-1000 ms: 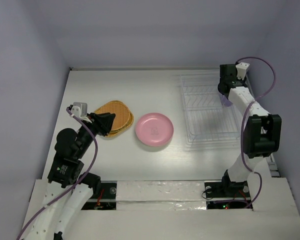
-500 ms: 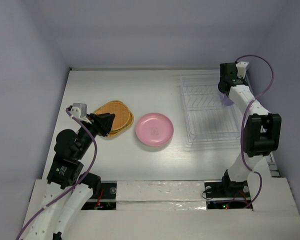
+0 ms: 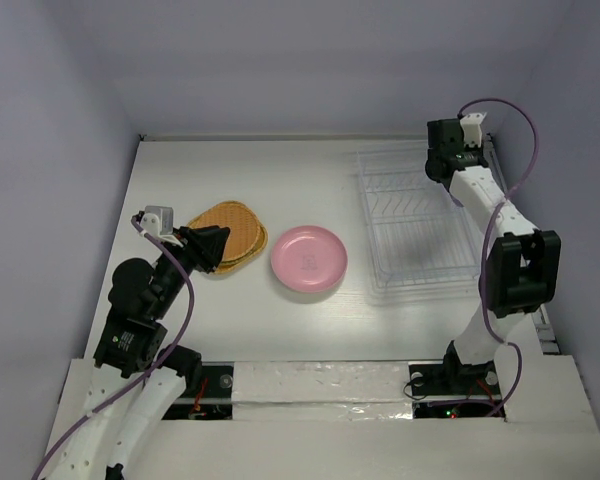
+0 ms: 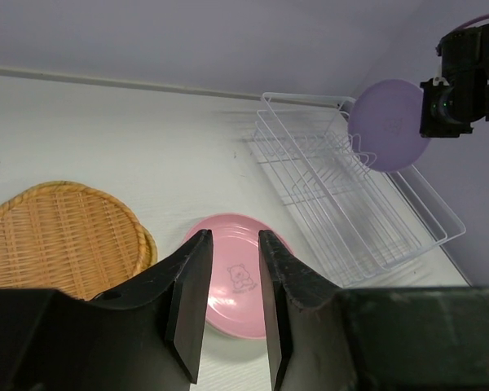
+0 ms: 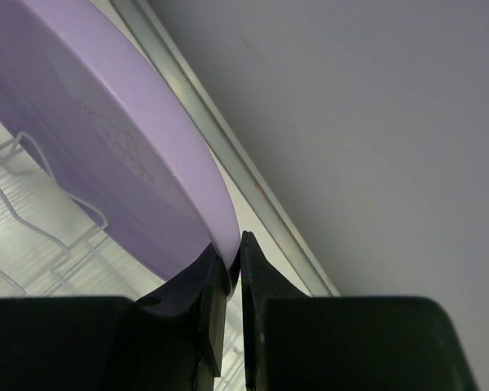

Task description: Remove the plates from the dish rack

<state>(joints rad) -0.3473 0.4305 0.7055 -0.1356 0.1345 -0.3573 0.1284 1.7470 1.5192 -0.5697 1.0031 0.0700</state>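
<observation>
We find the right gripper (image 5: 235, 244) closed on the rim of the purple plate (image 4: 387, 122), fingers pinching its edge. The plate stands on edge over the far end of the dish rack (image 3: 420, 225). We cannot tell whether its lower edge is free of the prongs. No other plate shows in the rack.

The left gripper (image 4: 232, 238) hovers well left of the rack, fingers narrowly apart and holding nothing. The pink plate (image 3: 308, 259) lies flat just left of the rack, and the tan-orange plates (image 3: 230, 233) are stacked further left.

We judge this the last extraction. The next move calls for carrying the plate left of the rack, tilting it flat and releasing it.
</observation>
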